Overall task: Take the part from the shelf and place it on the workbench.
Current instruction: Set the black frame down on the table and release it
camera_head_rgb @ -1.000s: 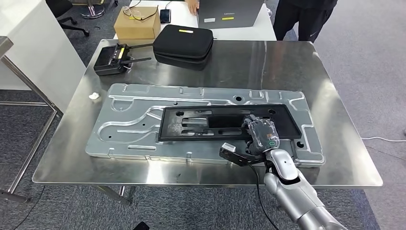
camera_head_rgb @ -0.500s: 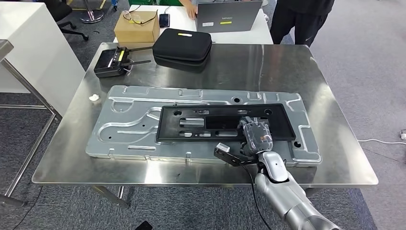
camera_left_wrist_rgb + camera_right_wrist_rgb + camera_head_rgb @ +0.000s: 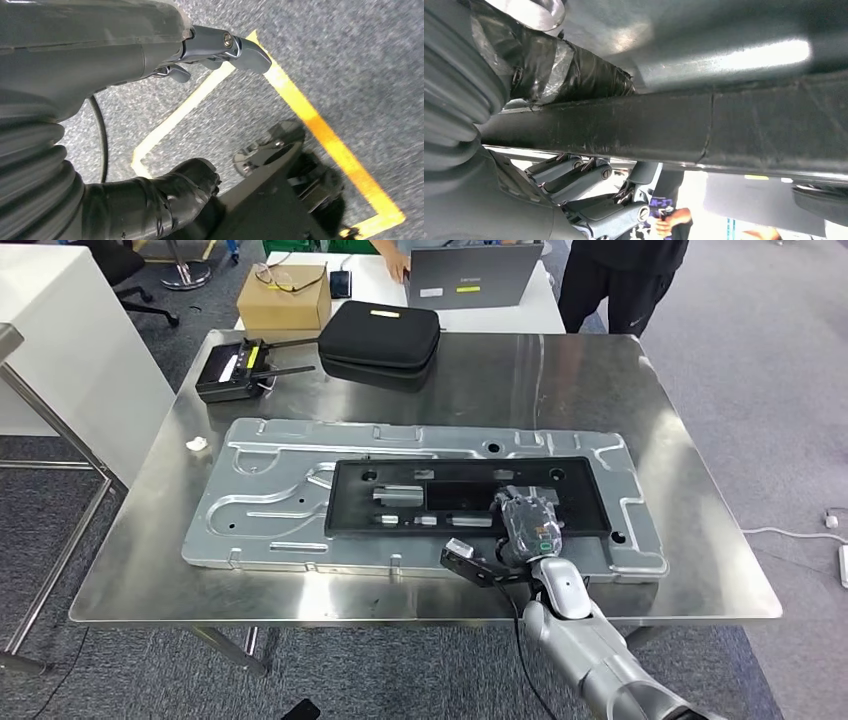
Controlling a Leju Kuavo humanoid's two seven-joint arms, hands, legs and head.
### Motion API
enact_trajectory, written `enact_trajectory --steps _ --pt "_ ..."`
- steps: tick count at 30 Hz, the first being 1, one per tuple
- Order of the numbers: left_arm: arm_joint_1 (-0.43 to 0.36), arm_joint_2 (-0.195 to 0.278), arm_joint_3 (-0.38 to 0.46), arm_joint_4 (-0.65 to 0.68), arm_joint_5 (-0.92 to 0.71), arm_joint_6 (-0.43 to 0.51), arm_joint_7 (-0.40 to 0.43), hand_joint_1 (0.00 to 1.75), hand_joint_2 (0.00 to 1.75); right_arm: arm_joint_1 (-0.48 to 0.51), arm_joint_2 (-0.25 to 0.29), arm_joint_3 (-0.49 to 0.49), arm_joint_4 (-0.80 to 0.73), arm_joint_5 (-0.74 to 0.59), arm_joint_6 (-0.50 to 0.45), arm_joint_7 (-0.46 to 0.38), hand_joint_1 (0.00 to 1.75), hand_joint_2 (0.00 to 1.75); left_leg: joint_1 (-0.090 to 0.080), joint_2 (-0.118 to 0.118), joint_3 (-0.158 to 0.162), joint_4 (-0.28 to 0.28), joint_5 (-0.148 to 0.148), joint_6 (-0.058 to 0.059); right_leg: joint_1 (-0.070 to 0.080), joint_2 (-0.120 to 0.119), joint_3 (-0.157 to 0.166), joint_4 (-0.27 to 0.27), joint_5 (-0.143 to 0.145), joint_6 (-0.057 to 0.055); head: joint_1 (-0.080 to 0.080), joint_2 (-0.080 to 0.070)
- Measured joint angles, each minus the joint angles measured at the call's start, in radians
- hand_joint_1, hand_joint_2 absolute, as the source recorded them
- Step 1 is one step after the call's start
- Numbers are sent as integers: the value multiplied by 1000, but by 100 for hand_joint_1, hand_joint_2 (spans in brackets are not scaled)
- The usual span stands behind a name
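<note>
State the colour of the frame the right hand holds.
Black frame, held by the right hand; head view shows it best.

Matt black plastic part (image 3: pixel 470 495) on dull pressed metal plate (image 3: pixel 270 500), glossy steel workbench (image 3: pixel 600 380).

The workbench (image 3: pixel 620 390) is shiny silver metal. On it lies a big pale grey metal plate (image 3: pixel 270 500) with pressed lines and bumps. On that plate sits the part (image 3: pixel 440 495), a flat black frame with dark holes in it. The right hand (image 3: pixel 528 525) on the part is dark grey and black with a small green spot, and its arm (image 3: pixel 590 650) is silver. At the far side of the workbench are a black case (image 3: pixel 385 332) with a small yellow label and a black remote (image 3: pixel 232 370) with a yellow strip. Behind the workbench a brown cardboard box (image 3: pixel 285 295) stands on a white table (image 3: pixel 375 285), next to a grey laptop (image 3: pixel 470 275). The floor (image 3: pixel 770 360) is speckled grey. The left hand (image 3: pixel 125 50) is grey, over grey carpet with yellow tape lines (image 3: pixel 325 135).
</note>
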Motion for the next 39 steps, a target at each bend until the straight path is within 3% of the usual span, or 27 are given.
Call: enact_trajectory --steps 1,3,4,7,8,9,12,14,18,20,22,23,24,25,27,29,32,34,37,38,39 --pt "-1 0 0 0 0 -6 -6 0 175 -1 2 0 2 2 0 0 0 175 1 0 1 -2 1 -6 -2 0 3 -6 6 -4 0 0" --pt "-1 0 0 0 -2 -13 -21 0 175 -1 8 1 6 7 0 0 0 175 0 -1 -7 19 -16 -14 -9 -2 10 -22 20 -12 0 0" --pt "-1 0 0 0 -2 -14 -27 0 131 -1 11 1 7 9 0 1 0 175 -1 -2 -24 56 -41 -17 -13 -3 12 -29 27 -15 0 0" --pt "1 0 1 0 14 -13 -33 0 0 2 17 1 11 11 1 5 0 175 1 -4 -105 238 -131 -25 -13 -7 7 -30 31 -19 0 0" --pt "2 1 2 0 20 -14 -32 0 0 3 18 0 12 12 1 6 0 175 1 -4 -119 269 -136 -28 -13 -7 6 -29 31 -19 0 0" --pt "3 1 2 0 24 -16 -31 0 0 3 18 0 12 13 1 7 0 175 2 -4 -113 261 -121 -29 -14 -7 6 -27 30 -18 0 0" --pt "3 1 3 0 25 -14 -25 0 0 -1 19 -1 13 16 2 8 0 175 3 -3 -16 67 -31 -28 -14 -5 4 -13 22 -6 0 0" --pt "3 1 3 0 24 -11 -19 0 0 -7 19 -3 13 17 1 9 0 175 1 -3 18 0 -15 -17 -10 -2 1 -4 17 6 1 0" --pt "2 1 3 0 16 -4 -13 0 0 -15 17 -8 13 20 2 13 0 175 0 -1 18 -6 -7 11 -13 1 -6 12 5 27 2 0" --pt "0 1 3 0 14 -2 -13 0 0 -17 15 -10 13 22 2 14 0 175 2 3 13 -9 -1 21 -16 0 -49 103 -55 37 2 0" --pt "1 1 3 0 14 0 -13 0 0 -18 13 -13 13 24 1 14 0 175 1 5 6 -9 1 24 -18 -1 -113 239 -120 43 2 0" --pt "2 1 3 0 14 0 -13 0 0 -18 12 -14 13 25 1 15 0 175 0 5 4 -8 2 24 -18 -1 -132 278 -130 44 2 0" --pt "2 1 3 0 14 0 -13 0 0 -19 11 -15 13 25 1 15 0 175 0 5 4 -8 2 24 -18 -1 -133 284 -120 43 2 0" --pt "3 1 3 0 13 0 -13 0 0 -20 10 -15 13 26 1 15 0 175 0 4 5 -8 3 24 -19 -1 -113 246 -92 40 3 0" --pt "2 -1 3 0 13 0 -13 0 0 -25 10 -15 12 27 1 15 0 175 -1 3 9 -8 2 21 -16 0 -38 99 -23 29 3 0" --pt "1 -2 3 0 12 1 -13 0 0 -28 9 -16 11 28 1 15 0 175 -3 2 10 -8 3 12 -10 -1 6 2 7 18 2 0" --pt "-1 -3 3 0 12 1 -13 0 0 -32 8 -16 0 35 3 22 0 175 -2 1 11 -12 4 -7 -7 -3 11 -15 11 7 2 0" --pt "-1 -3 3 0 12 1 -13 0 0 -34 8 -15 -21 39 14 29 0 175 -2 -1 -4 24 -24 -14 -14 -6 16 -27 20 -6 2 0" --pt "1 -3 3 0 12 2 -12 0 0 -35 -1 -14 -67 48 57 43 0 175 0 -3 -93 208 -118 -22 -15 -11 13 -31 25 -15 1 0" --pt "3 -3 3 0 12 2 -12 0 0 -34 -6 -13 -83 50 71 48 0 175 0 -3 -118 259 -132 -24 -14 -12 11 -29 25 -16 1 0" --pt "5 -3 3 0 12 3 -12 0 0 -34 -11 -13 -98 52 81 53 0 175 0 -3 -127 275 -126 -26 -14 -13 10 -28 24 -15 1 0"
